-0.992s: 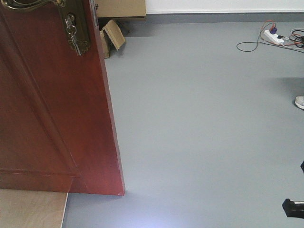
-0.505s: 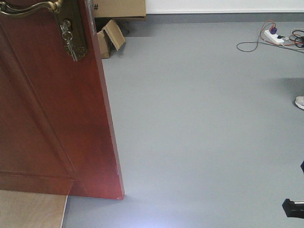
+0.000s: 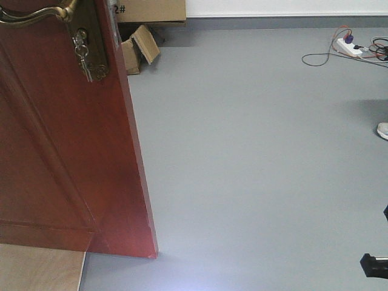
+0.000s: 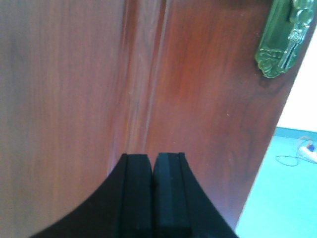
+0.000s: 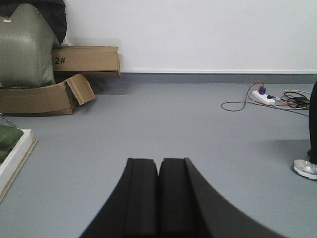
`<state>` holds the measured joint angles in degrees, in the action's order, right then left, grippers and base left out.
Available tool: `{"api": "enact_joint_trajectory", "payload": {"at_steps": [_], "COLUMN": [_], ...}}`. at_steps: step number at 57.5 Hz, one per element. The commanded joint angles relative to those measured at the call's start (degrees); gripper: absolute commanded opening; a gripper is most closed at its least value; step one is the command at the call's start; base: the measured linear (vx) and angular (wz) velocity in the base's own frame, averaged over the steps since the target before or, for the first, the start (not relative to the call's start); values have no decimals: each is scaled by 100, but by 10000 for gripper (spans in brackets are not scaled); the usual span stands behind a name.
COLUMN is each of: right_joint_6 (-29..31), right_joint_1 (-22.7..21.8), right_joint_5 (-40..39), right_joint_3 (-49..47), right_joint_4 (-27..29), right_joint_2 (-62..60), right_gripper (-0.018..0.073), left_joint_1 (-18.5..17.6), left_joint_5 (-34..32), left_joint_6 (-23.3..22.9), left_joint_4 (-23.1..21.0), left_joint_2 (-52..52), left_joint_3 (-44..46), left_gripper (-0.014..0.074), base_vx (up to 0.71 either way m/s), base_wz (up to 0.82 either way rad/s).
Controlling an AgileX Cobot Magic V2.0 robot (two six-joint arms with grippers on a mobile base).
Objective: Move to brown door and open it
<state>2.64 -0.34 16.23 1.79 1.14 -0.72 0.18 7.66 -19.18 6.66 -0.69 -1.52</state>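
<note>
The brown door (image 3: 66,157) fills the left of the front view, swung ajar with its free edge toward the grey floor. Its brass lever handle (image 3: 36,13) and lock plate with hanging keys (image 3: 85,54) sit at the top left. In the left wrist view my left gripper (image 4: 152,158) is shut, empty, close against the door's panel (image 4: 99,79), with the lock plate (image 4: 282,39) up to the right. My right gripper (image 5: 159,162) is shut on nothing and faces open grey floor.
Cardboard boxes (image 5: 54,89) and a green bag (image 5: 25,44) lie by the far wall beyond the door's edge. A power strip with cables (image 3: 351,48) lies far right. A person's shoe (image 3: 382,130) shows at the right edge. A pale wooden board (image 3: 36,267) lies under the door.
The door's free edge and its lock plate have shifted left in the front view, uncovering more of the boxes behind; the door has swung slightly toward me.
</note>
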Motion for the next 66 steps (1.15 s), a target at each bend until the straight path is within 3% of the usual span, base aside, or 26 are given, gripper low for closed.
{"api": "enact_joint_trajectory", "payload": {"at_steps": [1, 9, 66], "right_joint_6": [31, 31, 31], "right_joint_1": [-10, -10, -10], "right_joint_5": [-470, -470, -470], "right_joint_3": [22, 22, 22], "right_joint_4": [-35, -35, -35], "right_joint_2": [69, 69, 69], "right_gripper": [0, 0, 0], "left_joint_1": [27, 27, 27], "left_joint_5": [-497, -502, -485], "left_joint_6": [326, 758, 758], "left_joint_4": [14, -102, -179], "left_joint_2": [-35, -35, -35], "left_joint_3": [97, 97, 97], "left_gripper": [-3, -3, -3], "base_vx": [0, 0, 0], "base_wz": [0, 0, 0]}}
